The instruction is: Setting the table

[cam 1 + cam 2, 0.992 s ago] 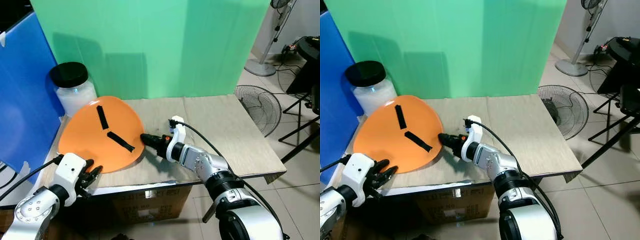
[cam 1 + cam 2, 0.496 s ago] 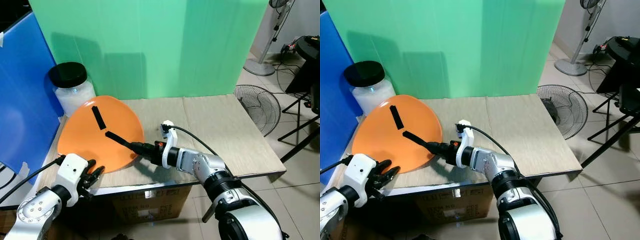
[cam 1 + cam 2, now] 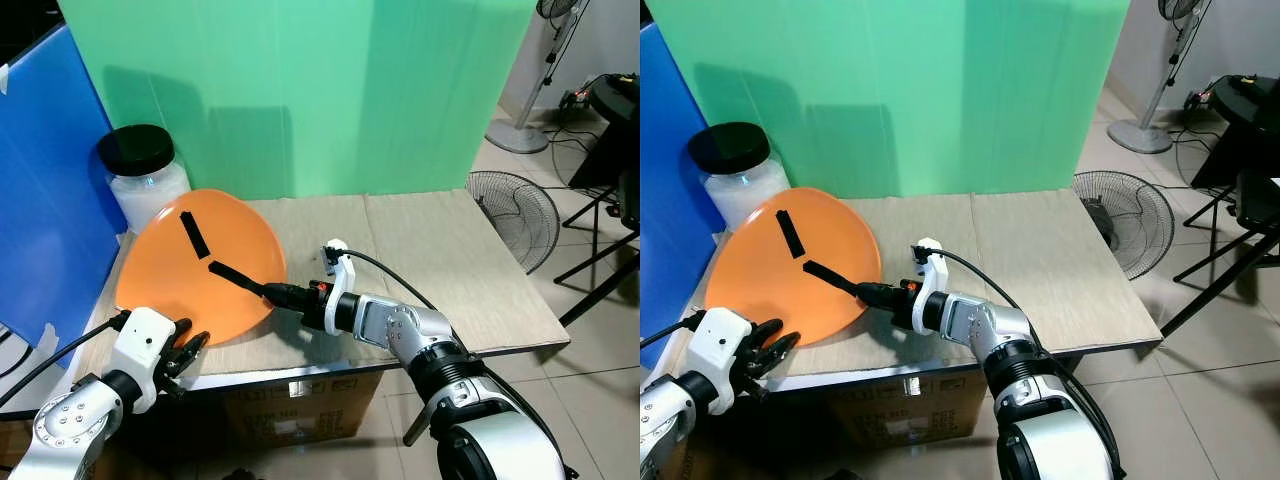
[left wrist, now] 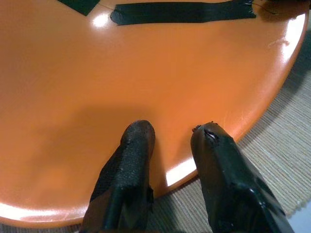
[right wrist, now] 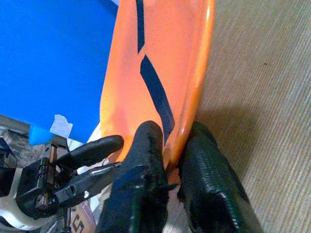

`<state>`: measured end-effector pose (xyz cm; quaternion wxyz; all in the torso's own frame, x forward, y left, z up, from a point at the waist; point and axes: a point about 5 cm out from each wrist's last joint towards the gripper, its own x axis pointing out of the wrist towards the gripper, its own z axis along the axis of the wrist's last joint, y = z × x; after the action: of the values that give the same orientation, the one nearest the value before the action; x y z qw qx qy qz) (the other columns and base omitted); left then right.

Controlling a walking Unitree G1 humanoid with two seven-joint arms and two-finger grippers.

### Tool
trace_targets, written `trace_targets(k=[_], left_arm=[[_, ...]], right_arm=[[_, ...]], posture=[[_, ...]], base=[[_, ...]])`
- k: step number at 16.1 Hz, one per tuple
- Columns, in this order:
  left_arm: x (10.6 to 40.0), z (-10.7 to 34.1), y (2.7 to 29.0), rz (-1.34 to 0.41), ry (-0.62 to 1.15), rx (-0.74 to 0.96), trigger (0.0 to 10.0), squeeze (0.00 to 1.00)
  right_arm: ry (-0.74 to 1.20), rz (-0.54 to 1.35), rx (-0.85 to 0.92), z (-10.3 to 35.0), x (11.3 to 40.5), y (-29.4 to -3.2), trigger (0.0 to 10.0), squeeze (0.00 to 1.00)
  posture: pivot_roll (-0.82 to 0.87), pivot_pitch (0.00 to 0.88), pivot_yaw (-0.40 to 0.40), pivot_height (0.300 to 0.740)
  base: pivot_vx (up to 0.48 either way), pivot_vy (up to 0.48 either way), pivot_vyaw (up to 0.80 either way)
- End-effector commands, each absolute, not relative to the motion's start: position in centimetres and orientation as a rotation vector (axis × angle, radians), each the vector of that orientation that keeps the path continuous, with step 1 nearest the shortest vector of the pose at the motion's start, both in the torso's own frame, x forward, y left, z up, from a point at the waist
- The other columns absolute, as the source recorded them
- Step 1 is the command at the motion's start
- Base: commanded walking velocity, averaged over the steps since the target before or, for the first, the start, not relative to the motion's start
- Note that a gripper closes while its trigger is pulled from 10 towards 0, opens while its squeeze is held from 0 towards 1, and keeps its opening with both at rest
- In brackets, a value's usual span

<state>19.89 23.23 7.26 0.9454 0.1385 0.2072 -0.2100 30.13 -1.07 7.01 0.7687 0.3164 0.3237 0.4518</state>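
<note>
Orange plate (image 3: 195, 265) with two black tape strips (image 3: 191, 234) lies at the left end of the mat-covered table (image 3: 450, 260), right side tilted up off the mat, a jar (image 3: 145, 180) just behind it against the blue panel (image 3: 45, 190). Right gripper (image 5: 170, 150) reaches in from the plate's right and pinches the raised rim, one finger (image 5: 146, 145) on the upper face by a tape strip, the other beneath. Left gripper (image 4: 170, 141) sits at the near edge, fingers narrowly parted with tips over the rim, nothing clamped; whether they touch, cannot tell.
</note>
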Motion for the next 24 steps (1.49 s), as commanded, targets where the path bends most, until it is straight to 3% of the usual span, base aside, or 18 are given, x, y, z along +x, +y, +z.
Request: trace_targets(k=[1, 7, 10, 13, 17, 21, 24], left_arm=[[18.8, 5.1, 22.4, -0.478, 0.533, 0.257, 10.0, 0.0], [19.0, 5.5, 22.2, -0.491, 0.51, 0.31, 10.0, 0.0], [20.2, 8.0, 21.1, -0.469, 0.363, 0.278, 10.0, 0.0], [21.8, 12.7, 18.4, -0.466, 0.134, 0.138, 10.0, 0.0], [22.0, 14.3, 17.1, -0.474, 0.072, 0.119, 10.0, 0.0], [21.5, 14.4, 17.6, -0.406, 0.093, 0.104, 10.0, 0.0], [21.3, 14.1, 19.8, -0.278, 0.108, 0.084, 10.0, 0.0]], right_arm=[[0.706, 1.051, 0.749, 7.3, 28.9, 1.3, 0.0, 0.0], [0.708, 1.04, 0.75, 7.3, 29.0, 1.4, 0.0, 0.0], [0.695, 1.013, 0.772, 7.4, 29.4, 0.9, 0.0, 0.0], [0.64, 0.941, 0.822, 8.2, 30.8, -1.2, 0.0, 0.0], [0.575, 0.869, 0.867, 9.1, 32.0, -4.2, 0.0, 0.0], [0.505, 0.807, 0.894, 10.3, 33.1, -7.1, 0.0, 0.0], [0.452, 0.818, 0.908, 11.4, 33.6, -9.3, 0.0, 0.0]], posture=[[-0.08, 0.0, -0.019, 0.74], [-0.08, 0.0, -0.021, 0.74], [-0.07, 0.0, -0.018, 0.74], [-0.07, 0.0, -0.017, 0.74], [-0.07, 0.0, -0.011, 0.74], [-0.07, 0.0, -0.009, 0.74], [-0.07, 0.0, -0.008, 0.74]], base=[[0.0, 0.0, 0.0], [0.0, 0.0, 0.0], [0.0, 0.0, 0.0], [0.0, 0.0, 0.0], [0.0, 0.0, 0.0], [0.0, 0.0, 0.0], [0.0, 0.0, 0.0]])
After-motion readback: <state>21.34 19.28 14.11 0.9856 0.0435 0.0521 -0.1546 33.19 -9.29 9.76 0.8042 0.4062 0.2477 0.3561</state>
